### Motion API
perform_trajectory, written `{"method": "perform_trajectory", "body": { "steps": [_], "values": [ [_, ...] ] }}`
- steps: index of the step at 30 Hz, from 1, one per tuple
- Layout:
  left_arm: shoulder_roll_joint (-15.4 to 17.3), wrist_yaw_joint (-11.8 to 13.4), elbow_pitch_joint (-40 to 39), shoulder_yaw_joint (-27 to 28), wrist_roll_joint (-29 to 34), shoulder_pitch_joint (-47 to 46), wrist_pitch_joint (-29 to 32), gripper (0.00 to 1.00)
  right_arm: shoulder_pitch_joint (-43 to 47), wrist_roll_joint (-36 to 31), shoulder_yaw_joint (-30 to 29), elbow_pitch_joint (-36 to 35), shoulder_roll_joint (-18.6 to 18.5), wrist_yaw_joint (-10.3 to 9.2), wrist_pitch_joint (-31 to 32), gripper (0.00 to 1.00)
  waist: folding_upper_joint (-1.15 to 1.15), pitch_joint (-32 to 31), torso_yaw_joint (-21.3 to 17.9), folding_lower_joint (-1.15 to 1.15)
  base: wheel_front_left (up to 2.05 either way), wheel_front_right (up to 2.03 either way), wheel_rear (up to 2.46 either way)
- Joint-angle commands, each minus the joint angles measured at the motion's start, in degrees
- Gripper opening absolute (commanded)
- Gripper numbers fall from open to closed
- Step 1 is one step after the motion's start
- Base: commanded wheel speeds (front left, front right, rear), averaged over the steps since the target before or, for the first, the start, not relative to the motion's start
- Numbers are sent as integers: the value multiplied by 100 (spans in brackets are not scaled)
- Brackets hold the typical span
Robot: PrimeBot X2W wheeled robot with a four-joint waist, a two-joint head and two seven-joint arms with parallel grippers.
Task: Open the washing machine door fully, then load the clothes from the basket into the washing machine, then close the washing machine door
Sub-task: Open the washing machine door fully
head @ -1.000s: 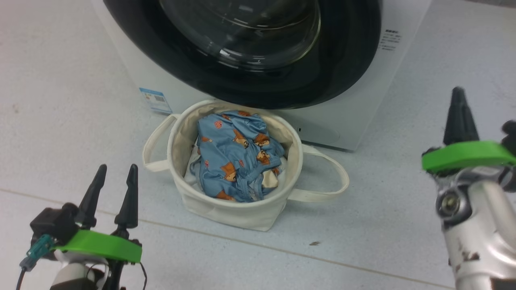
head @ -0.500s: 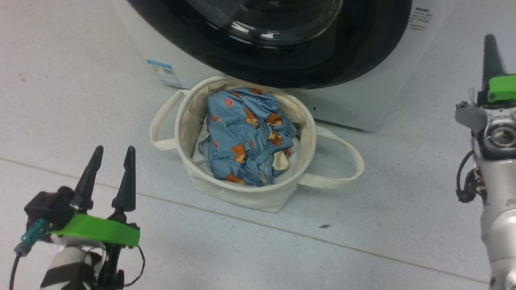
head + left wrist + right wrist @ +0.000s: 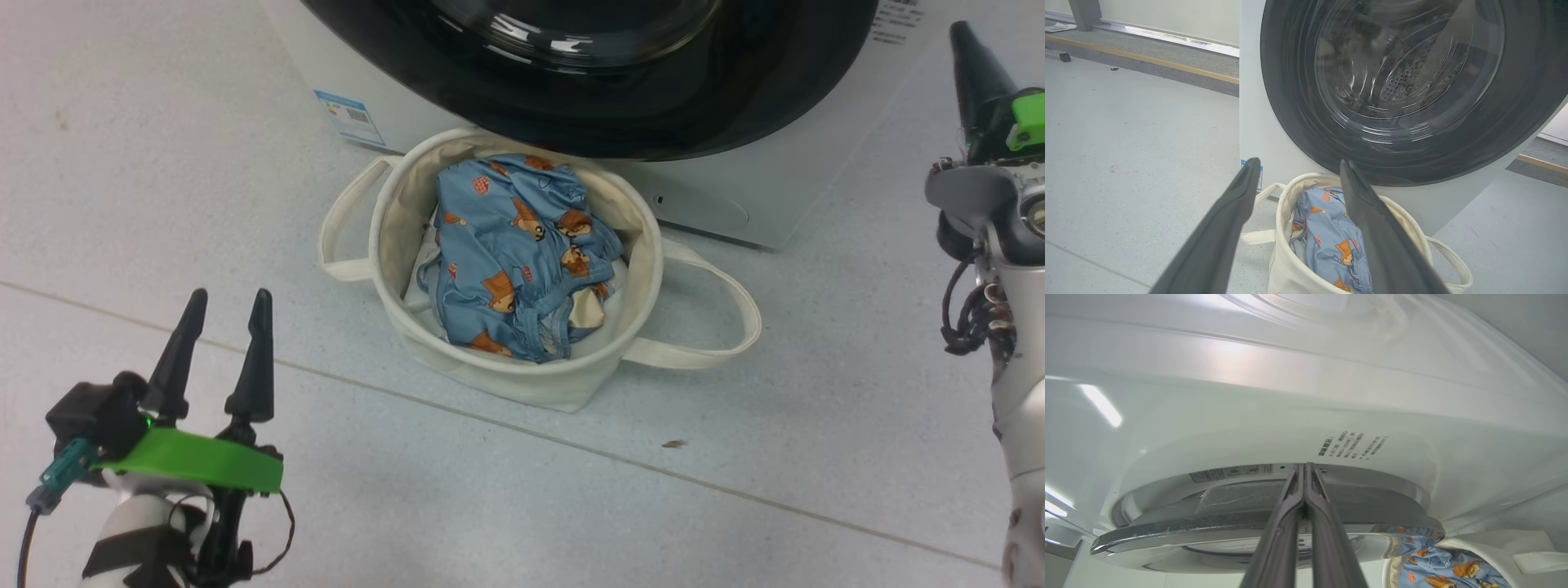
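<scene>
The washing machine (image 3: 718, 196) stands at the top of the head view, its black-rimmed door (image 3: 735, 106) facing me. The cream basket (image 3: 522, 384) sits on the floor right under the door, holding the blue bear-print clothes (image 3: 514, 253). My left gripper (image 3: 230, 294) hovers open and empty at the lower left, well short of the basket. In the left wrist view its fingers (image 3: 1241, 196) frame the basket (image 3: 1286, 261) and clothes (image 3: 1331, 232) below the door (image 3: 1515, 102). My right gripper (image 3: 959, 28) is shut beside the door's right edge. In the right wrist view its tips (image 3: 1303, 466) reach the gap behind the door's silver rim (image 3: 1208, 531).
A small blue label (image 3: 351, 118) marks the machine's lower left corner. The basket's loop handles (image 3: 727, 327) lie out on the grey floor to either side. A floor seam (image 3: 571, 449) runs across in front of the basket. A wall base and dark strip (image 3: 1167, 65) lie behind.
The head camera has shifted, sliding the scene right and up in the picture. My right gripper has closed in on the door's right edge. The left gripper has held still.
</scene>
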Motion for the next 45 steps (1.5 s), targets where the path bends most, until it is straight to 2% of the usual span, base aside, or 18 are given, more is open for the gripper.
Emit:
{"method": "perform_trajectory", "body": {
  "steps": [1, 6, 19, 24, 31, 33, 35, 41, 45],
  "values": [
    [149, -33, -148, 199, 28, -213, -68, 100, -221, 128, 105, -94, 48, 2, 171, 0, 0, 23, 27, -1, 0, 0, 0],
    [157, -33, -146, 168, 23, -258, -68, 100, -445, 246, 205, 114, 82, 2, 497, 0, 0, 40, 60, -1, 0, 0, 0],
    [139, -33, -163, 162, -6, -301, -68, 100, -1045, 122, 431, 372, 79, 2, 623, 0, 0, 231, 164, -1, 0, 0, 0],
    [120, -33, -102, 226, 23, -250, -68, 100, -933, 57, 752, 273, 147, 2, 990, 0, 0, 90, 100, -1, 0, 0, 0],
    [161, -33, -36, 323, 88, -105, -68, 100, -295, 243, 1221, -25, 235, 2, 1979, 0, 0, -332, -114, -1, 0, 0, 0],
    [173, -33, -31, 331, 90, -53, -68, 100, -139, 290, 1240, -154, 211, 2, 2077, 0, 0, -413, -165, -1, 0, 0, 0],
    [185, -33, -30, 320, 91, -24, -68, 100, -49, 287, 1153, -275, 174, 2, 1913, 0, 0, -431, -185, -1, 0, 0, 0],
    [177, -33, -35, 275, 77, -30, -68, 100, -95, 268, 632, -544, 148, 2, 919, 0, 0, -350, -122, -1, 0, 0, 0],
    [173, -33, -4, 276, 76, -55, -68, 100, -197, 181, 682, -471, 162, 2, 816, 0, 0, -290, -46, -1, 0, 0, 0]
  ]
}}
